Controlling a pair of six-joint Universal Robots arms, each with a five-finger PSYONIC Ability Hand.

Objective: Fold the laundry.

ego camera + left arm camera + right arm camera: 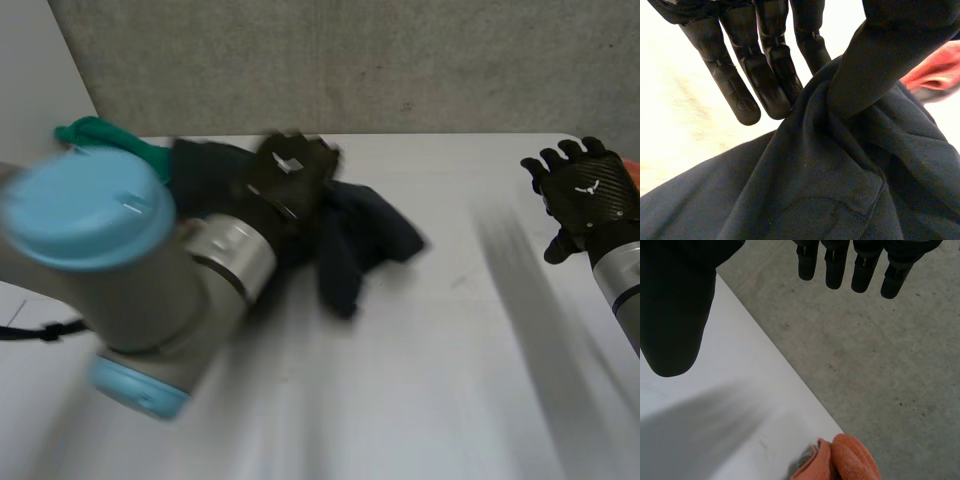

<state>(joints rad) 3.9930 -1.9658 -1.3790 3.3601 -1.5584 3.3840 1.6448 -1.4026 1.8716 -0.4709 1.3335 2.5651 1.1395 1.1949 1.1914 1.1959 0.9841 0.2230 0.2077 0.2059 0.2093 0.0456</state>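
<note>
A dark navy garment (360,240) hangs crumpled over the back left of the white table (420,380). My left hand (290,175) holds it up. In the left wrist view a ridge of this navy cloth (840,185) is pinched between the thumb (875,60) and the fingers (767,85). My right hand (585,195) hovers over the table's right edge, apart from the garment. Its fingers (855,265) are straight and its thumb (675,315) is spread, with nothing held.
A green cloth (105,135) lies at the back left corner behind the navy garment. An orange cloth (840,460) sits at the table's right edge below my right hand, with grey floor (880,355) beyond. A pink-orange cloth (932,72) shows beside the navy one.
</note>
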